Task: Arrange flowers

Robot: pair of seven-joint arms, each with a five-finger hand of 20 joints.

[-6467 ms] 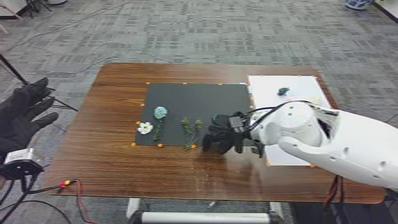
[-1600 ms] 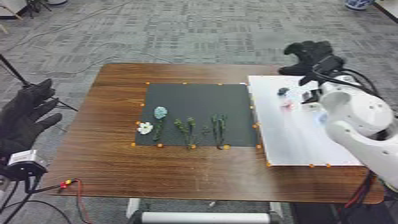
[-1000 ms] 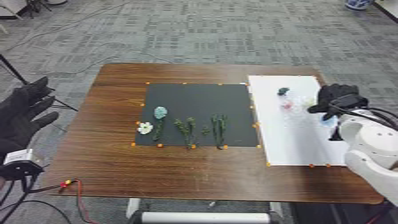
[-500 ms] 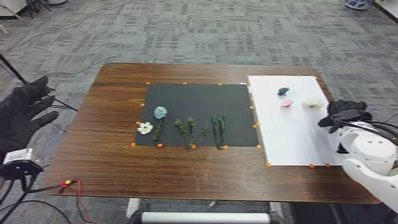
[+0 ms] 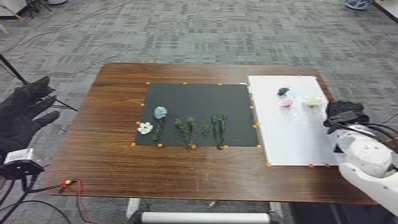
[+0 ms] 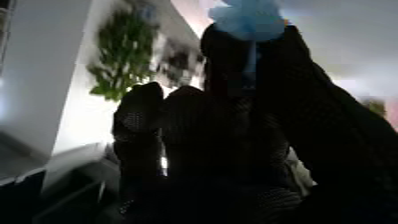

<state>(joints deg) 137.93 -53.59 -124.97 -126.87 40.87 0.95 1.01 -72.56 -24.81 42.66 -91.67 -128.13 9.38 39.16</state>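
Observation:
In the head view my right hand is at the right edge of the white board. The right wrist view has my right hand pinching a light blue flower by its stem between thumb and finger. A dark teal flower, a pink flower and a cream flower lie on the board. On the dark mat are a pale blue flower, a white flower, leafy green stems and further green stems. My left hand is open beyond the table's left side.
Orange markers line the edges of the mat and board. A red-and-black cable lies over the table's near left edge. Blurred green foliage stands beyond my right hand's fingers in the right wrist view.
My right hand has left the mat, passed the board's far right corner and come back nearer along its right edge, uncovering the right-hand stems and the pink and cream flowers. The left hand stays still.

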